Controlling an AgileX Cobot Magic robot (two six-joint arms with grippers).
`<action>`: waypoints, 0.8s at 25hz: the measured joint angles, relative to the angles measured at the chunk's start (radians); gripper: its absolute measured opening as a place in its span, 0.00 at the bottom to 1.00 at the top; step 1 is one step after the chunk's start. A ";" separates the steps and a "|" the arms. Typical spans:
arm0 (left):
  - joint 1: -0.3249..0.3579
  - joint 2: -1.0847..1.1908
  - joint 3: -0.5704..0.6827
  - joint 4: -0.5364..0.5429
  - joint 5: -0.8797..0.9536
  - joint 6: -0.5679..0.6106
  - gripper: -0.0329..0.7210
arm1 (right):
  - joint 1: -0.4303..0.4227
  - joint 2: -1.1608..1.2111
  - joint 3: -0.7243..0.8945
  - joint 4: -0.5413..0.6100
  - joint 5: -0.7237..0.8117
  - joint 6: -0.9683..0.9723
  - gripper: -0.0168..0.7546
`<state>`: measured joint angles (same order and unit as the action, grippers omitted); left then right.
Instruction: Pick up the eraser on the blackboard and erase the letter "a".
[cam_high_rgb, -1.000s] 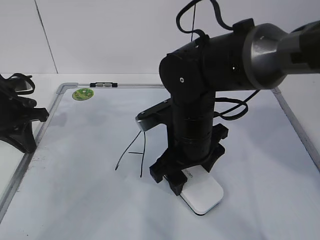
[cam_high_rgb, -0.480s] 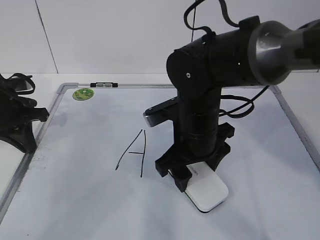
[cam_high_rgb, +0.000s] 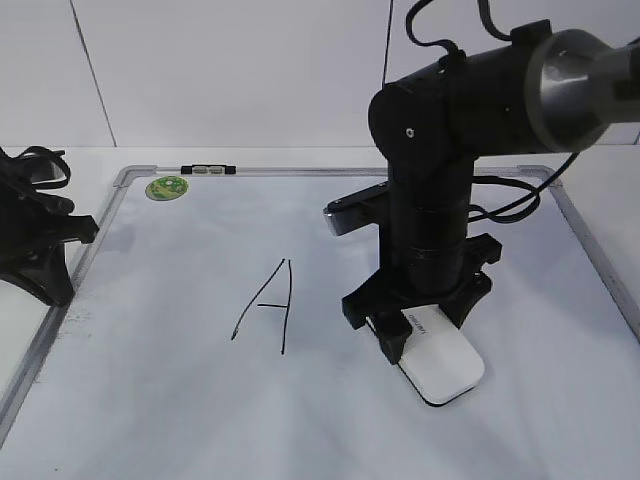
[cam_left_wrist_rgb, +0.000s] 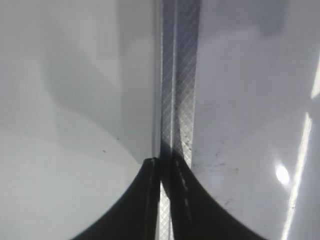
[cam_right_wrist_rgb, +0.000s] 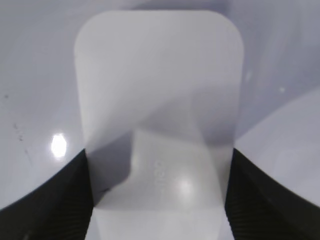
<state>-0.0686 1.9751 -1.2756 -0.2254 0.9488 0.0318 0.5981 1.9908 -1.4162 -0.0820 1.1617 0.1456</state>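
- Over the last second the right gripper (cam_high_rgb: 420, 335) has slid the eraser (cam_high_rgb: 440, 365) rightward across the blackboard (cam_high_rgb: 150, 400), uncovering the "A" (cam_high_rgb: 268, 308).
- Its fingers (cam_right_wrist_rgb: 45, 200) pinch the eraser, which sits right of centre, seemingly flat on the surface.
- The "A" still shows, so it is not yet erased.
- The left gripper (cam_left_wrist_rgb: 165, 200) idles at the left frame, fingers pressed together.
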 joint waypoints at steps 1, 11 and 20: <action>0.000 0.000 0.000 0.000 0.000 0.000 0.09 | -0.007 0.000 0.000 -0.002 0.002 0.000 0.75; 0.000 0.000 0.000 0.000 0.000 0.000 0.09 | -0.029 -0.046 -0.024 -0.092 0.010 0.070 0.75; 0.000 0.000 0.000 0.002 0.000 0.000 0.09 | -0.042 -0.161 -0.032 -0.330 -0.021 0.291 0.75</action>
<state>-0.0686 1.9751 -1.2756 -0.2237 0.9488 0.0318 0.5563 1.8303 -1.4485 -0.4124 1.1403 0.4362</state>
